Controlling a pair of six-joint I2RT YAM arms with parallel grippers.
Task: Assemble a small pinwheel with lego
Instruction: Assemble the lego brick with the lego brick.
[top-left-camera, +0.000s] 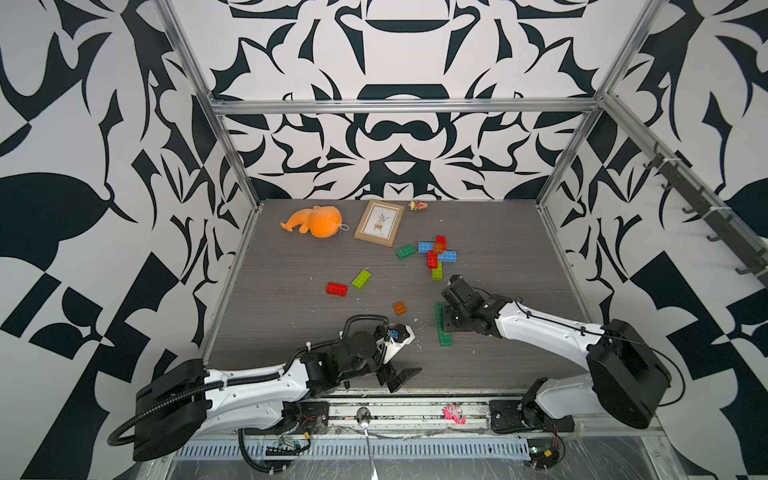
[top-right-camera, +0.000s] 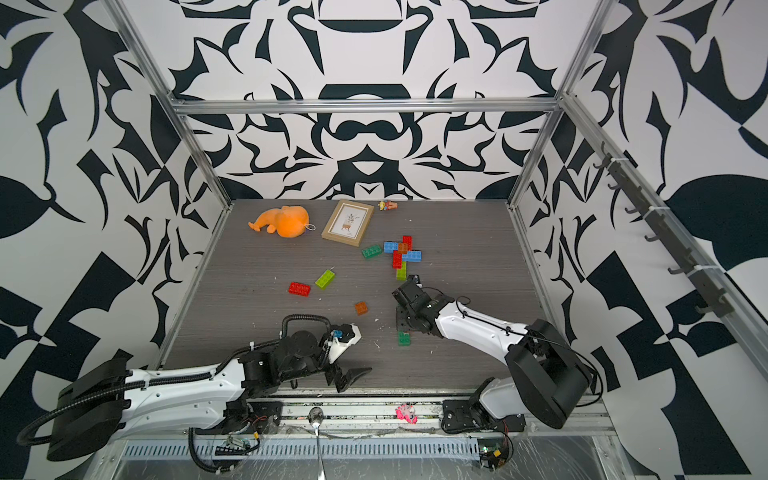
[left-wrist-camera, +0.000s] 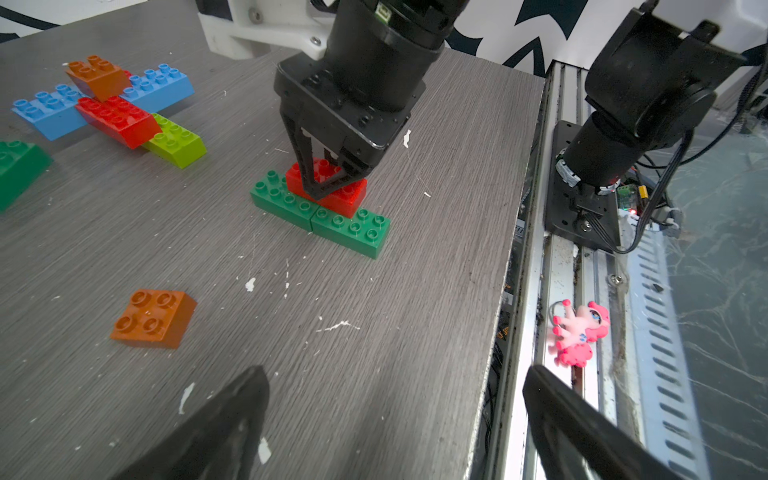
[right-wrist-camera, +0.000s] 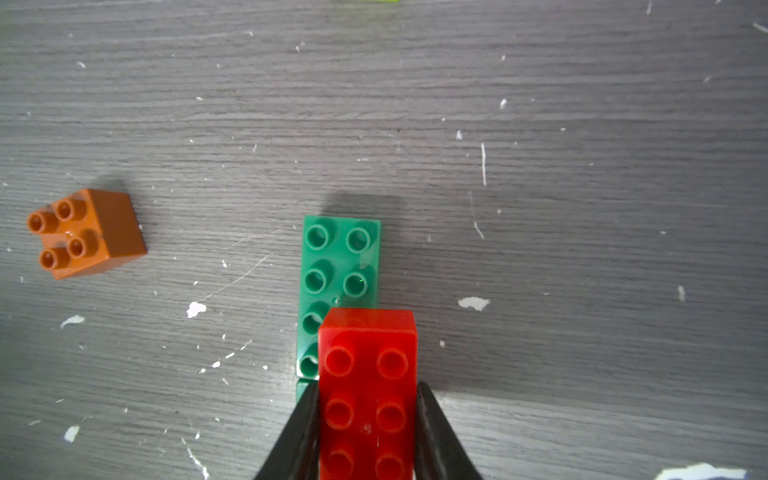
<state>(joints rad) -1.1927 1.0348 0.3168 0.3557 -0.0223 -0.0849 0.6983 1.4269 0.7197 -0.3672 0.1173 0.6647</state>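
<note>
A: Pink toy pony (top-left-camera: 454, 414) on the front rail sits nearest us in both top views. Just behind it the left gripper (top-left-camera: 402, 378) hangs over the near edge of the table (top-left-camera: 291, 332), jaws spread wide, nothing in them.

B: And we've got the right gripper (top-left-camera: 448, 318) pointing down onto a green row (top-left-camera: 444, 338). Farther back there's a brick cross (top-left-camera: 437, 254) of blue, red and lime with a brown cap. A spare red brick (top-left-camera: 336, 289), a lime brick (top-left-camera: 361, 279) and a stray green brick (top-left-camera: 405, 251) lie apart from it.

A: Left wrist view now. We see the row is two green bricks end to end, and a red brick (left-wrist-camera: 353, 197) sits over their seam, clamped by the right gripper.

B: A brown square brick (left-wrist-camera: 153, 318) lies alone nearby.

A: Right wrist view: the fingers (right-wrist-camera: 303, 432) press both long sides of the red brick. It overlaps one end of a green brick (right-wrist-camera: 338, 257), shifted sideways. Whether it's seated, we can't tell.
</note>
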